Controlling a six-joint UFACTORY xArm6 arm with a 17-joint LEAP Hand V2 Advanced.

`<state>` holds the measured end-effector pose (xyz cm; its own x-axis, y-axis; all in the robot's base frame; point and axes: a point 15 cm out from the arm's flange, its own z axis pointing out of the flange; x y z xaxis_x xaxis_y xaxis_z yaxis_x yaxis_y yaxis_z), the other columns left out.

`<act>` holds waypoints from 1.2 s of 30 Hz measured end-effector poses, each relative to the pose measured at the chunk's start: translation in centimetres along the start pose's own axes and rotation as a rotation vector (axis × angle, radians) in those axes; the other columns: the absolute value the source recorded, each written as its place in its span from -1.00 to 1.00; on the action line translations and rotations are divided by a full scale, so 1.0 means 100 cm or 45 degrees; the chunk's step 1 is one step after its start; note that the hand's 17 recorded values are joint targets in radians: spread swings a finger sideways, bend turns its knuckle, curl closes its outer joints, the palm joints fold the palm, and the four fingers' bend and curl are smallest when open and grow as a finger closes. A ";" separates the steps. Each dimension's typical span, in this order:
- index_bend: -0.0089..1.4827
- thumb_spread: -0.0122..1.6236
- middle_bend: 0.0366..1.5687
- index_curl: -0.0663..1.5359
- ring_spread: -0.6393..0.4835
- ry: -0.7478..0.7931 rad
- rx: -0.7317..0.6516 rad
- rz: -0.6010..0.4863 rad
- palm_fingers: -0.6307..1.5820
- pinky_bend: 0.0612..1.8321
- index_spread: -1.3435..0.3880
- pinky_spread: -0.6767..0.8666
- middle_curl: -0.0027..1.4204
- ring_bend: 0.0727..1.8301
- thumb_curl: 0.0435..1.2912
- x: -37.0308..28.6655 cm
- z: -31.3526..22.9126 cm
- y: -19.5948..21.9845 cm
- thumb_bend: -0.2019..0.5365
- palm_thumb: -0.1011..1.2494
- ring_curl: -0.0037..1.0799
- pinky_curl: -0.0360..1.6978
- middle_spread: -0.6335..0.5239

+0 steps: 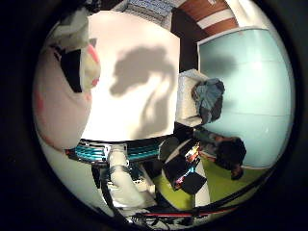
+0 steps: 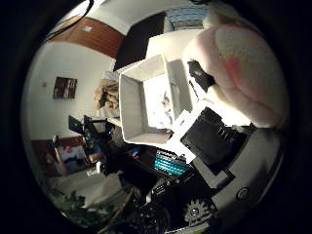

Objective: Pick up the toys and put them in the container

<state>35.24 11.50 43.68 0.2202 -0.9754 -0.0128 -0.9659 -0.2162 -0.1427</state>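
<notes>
plush toy (image 2: 243, 68), pink and cream, fills the upper right of the thumb-side frame, pressed close against the palm with the hand (image 2: 209, 139) just below it; the fingers look curled round it, grasping it. white container (image 2: 130, 102) sits open at the frame's centre on the white surface (image 1: 139, 33), just beside the toy on its left. my judgement: the drop turns on carrying the toy sideways over that opening.

A white table (image 1: 139, 43) carries a white container (image 2: 130, 105) near its edge
</notes>
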 end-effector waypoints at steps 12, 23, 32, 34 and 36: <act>0.43 -0.05 0.66 0.38 -0.35 -0.064 0.071 -0.222 0.40 0.35 0.18 -0.33 0.36 0.51 0.25 -0.113 -0.009 -0.033 -0.50 0.67 0.66 0.54 -0.26; 0.39 -0.03 0.64 0.40 -0.36 -0.063 0.013 -0.326 0.40 0.31 0.17 -0.33 0.37 0.46 0.26 -0.150 0.012 -0.032 -0.52 0.63 0.70 0.56 -0.26; -0.67 0.33 -0.16 0.03 -0.29 -0.064 0.019 -0.399 -0.10 0.18 -0.01 -0.63 -0.04 0.14 -0.07 -0.151 0.016 -0.036 -0.52 0.24 0.16 0.08 -0.24; -0.63 0.38 -0.28 -0.03 -0.21 -0.068 0.016 -0.414 -0.19 0.06 -0.04 -0.49 -0.11 0.04 -0.13 -0.150 0.016 -0.036 -0.51 0.22 0.06 0.05 -0.19; -0.63 0.42 -0.44 -0.12 -0.04 -0.069 0.017 -0.424 -0.26 -0.01 -0.06 -0.25 -0.23 -0.10 -0.20 -0.150 0.015 -0.036 -0.51 0.18 -0.08 0.01 -0.10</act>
<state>35.60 26.96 42.85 0.5306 -0.8475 -0.0159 -0.8379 -0.5216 -0.1610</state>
